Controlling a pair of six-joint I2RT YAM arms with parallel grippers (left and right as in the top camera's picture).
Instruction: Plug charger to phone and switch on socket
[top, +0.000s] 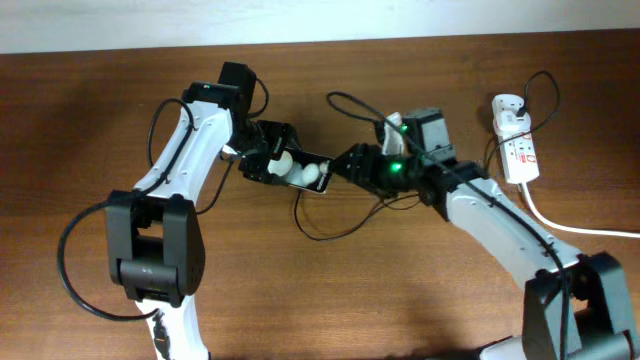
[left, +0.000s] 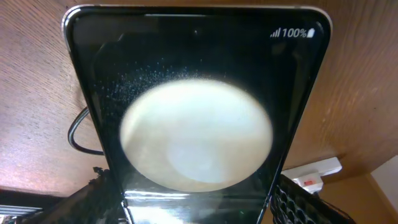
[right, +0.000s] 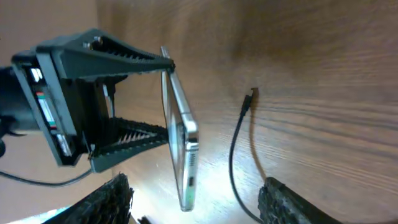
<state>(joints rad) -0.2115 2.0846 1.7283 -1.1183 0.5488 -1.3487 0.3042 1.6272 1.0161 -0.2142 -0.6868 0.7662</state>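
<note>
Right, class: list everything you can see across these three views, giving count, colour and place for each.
phone: one, black, held on edge above the table, screen lit
charger: one, thin black cable, plug tip lying loose on the table beside the phone
socket: one, white with red-marked switches, far right of the table
adapter: one, white, plugged into the socket's far end
thick cord: one, white, running from the socket off the right edge
table: one, brown wood
left gripper: one, black, shut on the phone
right gripper: one, black, open, empty
</note>
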